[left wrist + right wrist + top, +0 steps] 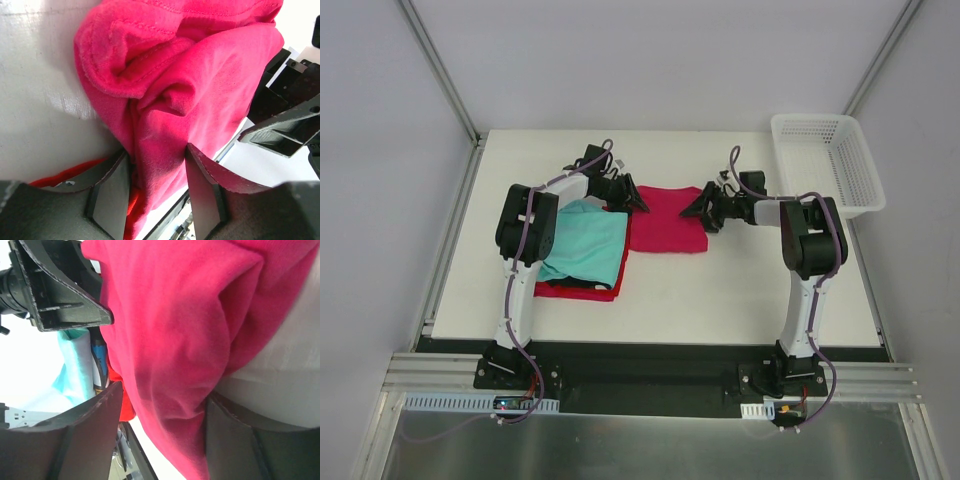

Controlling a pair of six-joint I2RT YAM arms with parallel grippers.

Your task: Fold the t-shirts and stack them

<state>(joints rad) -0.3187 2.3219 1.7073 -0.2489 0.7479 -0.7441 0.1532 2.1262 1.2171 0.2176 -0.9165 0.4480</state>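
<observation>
At the left of the desk (720, 290) the teal t-shirt (585, 240) lies on the red t-shirt (575, 291), a stack begun. Just right of it, the left fingers (110, 195) are closing on the left edge of the folded magenta t-shirt (667, 220) and the right fingers (95, 435) on its right edge, probably to carry it across level.

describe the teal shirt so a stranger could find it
On the white table, find the pile under the left arm. The teal t-shirt lies on top, over a red t-shirt. It is the only blue-green cloth, next to a magenta t-shirt.
</observation>
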